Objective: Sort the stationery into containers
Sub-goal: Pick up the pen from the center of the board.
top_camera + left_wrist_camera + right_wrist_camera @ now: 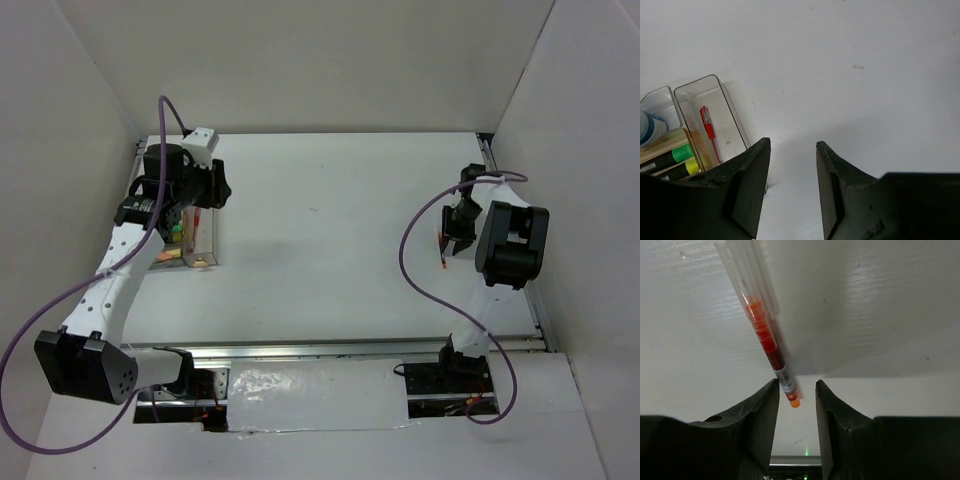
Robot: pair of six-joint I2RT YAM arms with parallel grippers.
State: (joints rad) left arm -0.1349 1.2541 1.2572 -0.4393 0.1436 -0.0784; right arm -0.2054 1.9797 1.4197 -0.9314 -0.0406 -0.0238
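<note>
An orange-red pen (pixel 762 335) with a clear cap lies on the white table, seen small in the top view as the pen (pixel 441 250). My right gripper (pixel 797 385) is open, and the pen's orange tail end sits between its fingertips, close to the left finger. In the top view the right gripper (pixel 457 236) hangs at the table's right side. My left gripper (pixel 792 147) is open with nothing between its fingers, just right of the clear containers (pixel 735 115). One container holds a red pen (pixel 708 131); another holds green and yellow markers (pixel 682 160).
The clear containers (pixel 197 245) stand together at the table's left edge under my left gripper (pixel 215 190). White walls enclose the table on three sides. A purple cable loops from each arm. A metal rail runs along the near edge.
</note>
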